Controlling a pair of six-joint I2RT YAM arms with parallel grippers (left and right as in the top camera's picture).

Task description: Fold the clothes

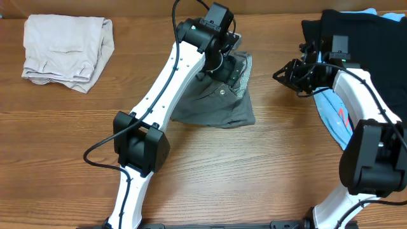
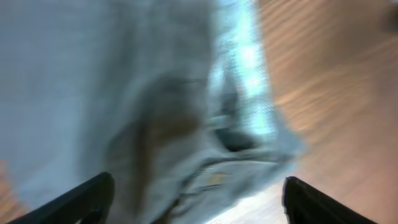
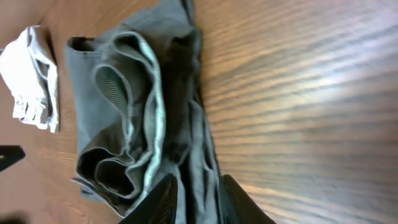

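Observation:
The grey shorts (image 1: pixel 216 105) lie crumpled in a heap at the table's middle, waistband bunched at the upper right. My left gripper (image 1: pixel 224 60) hovers over the heap's upper end. In the left wrist view its fingers (image 2: pixel 199 179) are spread wide, with blurred grey cloth (image 2: pixel 124 81) just in front and nothing gripped. My right gripper (image 1: pixel 283 75) is to the right of the shorts, a gap of bare table between them. Its fingers (image 3: pixel 197 178) are nearly together and empty, pointing at the shorts (image 3: pixel 124 93).
A folded beige garment (image 1: pixel 67 51) lies at the back left and shows small in the right wrist view (image 3: pixel 28 74). A black garment (image 1: pixel 362 38) is piled at the back right. A light-blue one (image 1: pixel 334 117) lies under my right arm.

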